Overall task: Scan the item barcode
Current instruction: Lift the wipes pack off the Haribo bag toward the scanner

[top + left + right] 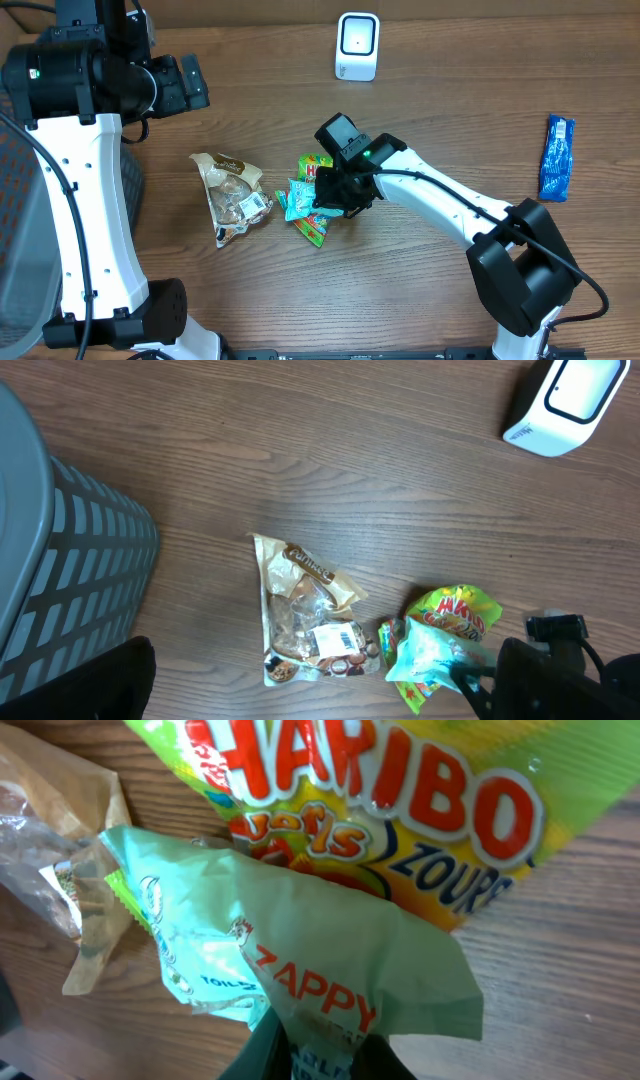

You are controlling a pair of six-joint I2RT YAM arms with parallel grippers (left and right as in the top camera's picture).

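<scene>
My right gripper (pixel 335 195) is shut on a teal Zappy packet (pixel 298 198) in the middle of the table. In the right wrist view the packet (pixel 330 970) is pinched between my dark fingers (pixel 255 1055) at the bottom edge. It lies partly over a green-yellow Haribo bag (pixel 400 810). No barcode shows on the packet. The white scanner (pixel 357 45) stands at the back of the table, well apart from the packet. My left gripper (pixel 190 85) hovers high at the back left, wide open and holding nothing. Its view looks down on the packet (pixel 430 655).
A tan wrapper with a clear window and a barcode label (pixel 335 637) lies just left of the packet. A blue bar wrapper (pixel 557 157) lies at the far right. A grey slatted bin (pixel 60 560) stands beside the table's left side.
</scene>
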